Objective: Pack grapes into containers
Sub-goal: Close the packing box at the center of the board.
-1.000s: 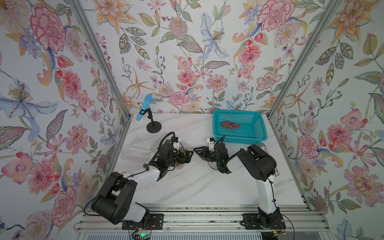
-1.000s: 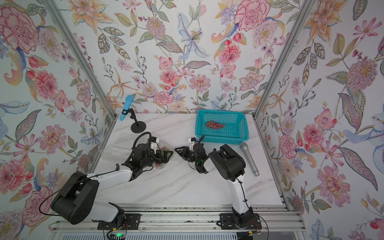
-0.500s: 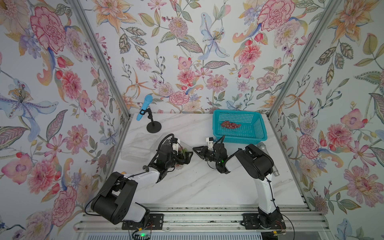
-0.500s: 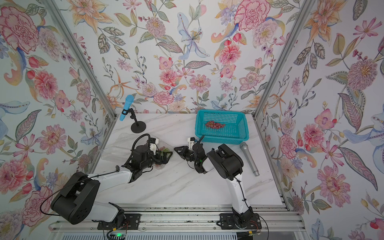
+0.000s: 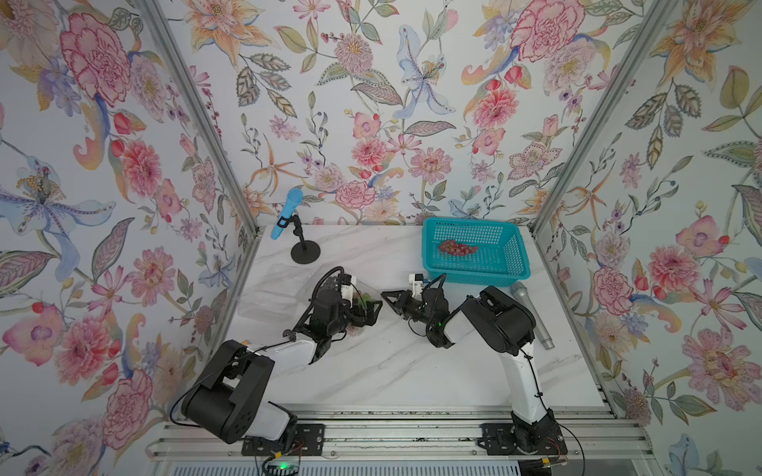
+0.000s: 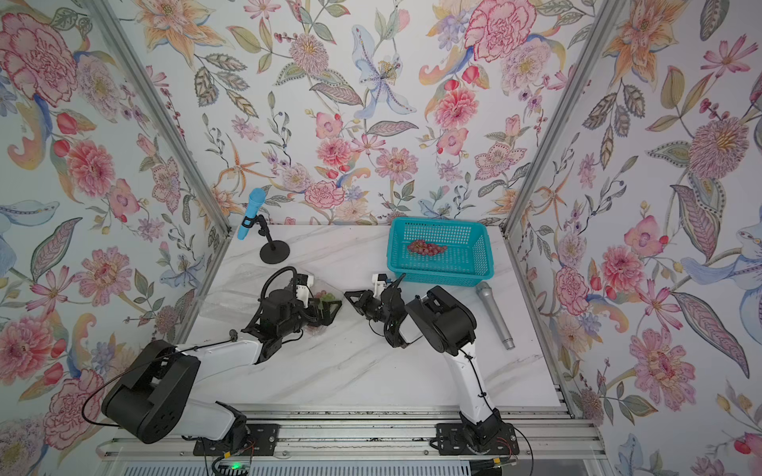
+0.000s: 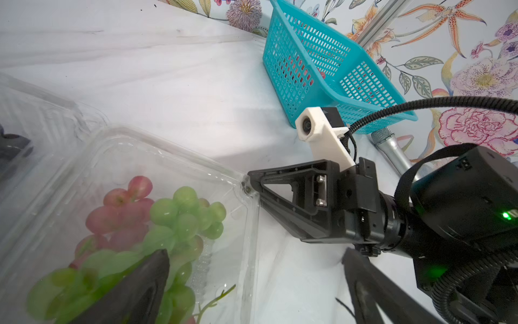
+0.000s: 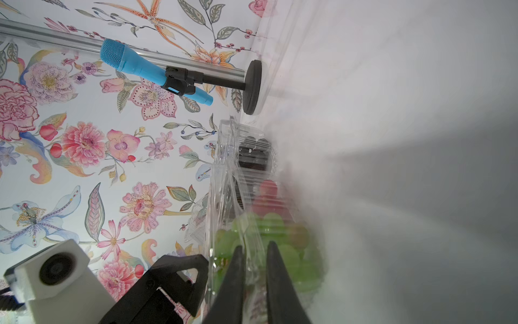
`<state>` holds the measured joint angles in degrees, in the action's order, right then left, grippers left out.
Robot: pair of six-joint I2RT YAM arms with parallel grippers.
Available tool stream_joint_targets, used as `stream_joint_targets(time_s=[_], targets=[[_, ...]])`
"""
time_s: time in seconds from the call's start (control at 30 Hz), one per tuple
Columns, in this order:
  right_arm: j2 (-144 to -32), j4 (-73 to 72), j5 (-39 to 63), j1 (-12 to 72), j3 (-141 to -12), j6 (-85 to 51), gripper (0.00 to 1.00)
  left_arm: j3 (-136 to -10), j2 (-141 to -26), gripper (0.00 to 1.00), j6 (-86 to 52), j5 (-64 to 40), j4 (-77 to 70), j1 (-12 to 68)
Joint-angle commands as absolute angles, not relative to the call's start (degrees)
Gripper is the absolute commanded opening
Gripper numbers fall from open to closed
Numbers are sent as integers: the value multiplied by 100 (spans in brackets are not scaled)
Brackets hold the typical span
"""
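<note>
Left wrist view: right gripper point(image 7: 249, 185), jaws almost together at the corner rim of the container point(image 7: 251, 238); pinching or not, I cannot tell. The grapes point(image 7: 182, 216) lie inside, beneath the left gripper point(image 7: 256, 254), spread wide. A slipping pinch could jerk it, spilling them.

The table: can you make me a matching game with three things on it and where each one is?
Things:
1. blue microphone
2. silver metal microphone
3. green grape bunch

Places:
A. inside the clear plastic clamshell container
B. clipped on the black stand
C. lying flat on the white marble table

Pairs: 1-B, 2-C, 3-A.
</note>
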<state>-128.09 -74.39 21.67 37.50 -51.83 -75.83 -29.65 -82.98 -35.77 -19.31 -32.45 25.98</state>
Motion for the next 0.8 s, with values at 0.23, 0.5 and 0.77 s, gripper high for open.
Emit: stream_joint_targets(time_s=[0.23,0.5,0.77], targets=[[-12973,-7549,2050,3953,-5242,-7725,10,-2722,-8385,100,-3623,-2006,-3017,2496],[-12964,-7371,1968,4034,-5206,-7563,9,-2639,-8353,100,-3639,-2006,-3076,2480],[-12868,-7220,1867,4083,-5011,-7357,8,-2570,-8344,100,-3656,-2032,-3142,2447]])
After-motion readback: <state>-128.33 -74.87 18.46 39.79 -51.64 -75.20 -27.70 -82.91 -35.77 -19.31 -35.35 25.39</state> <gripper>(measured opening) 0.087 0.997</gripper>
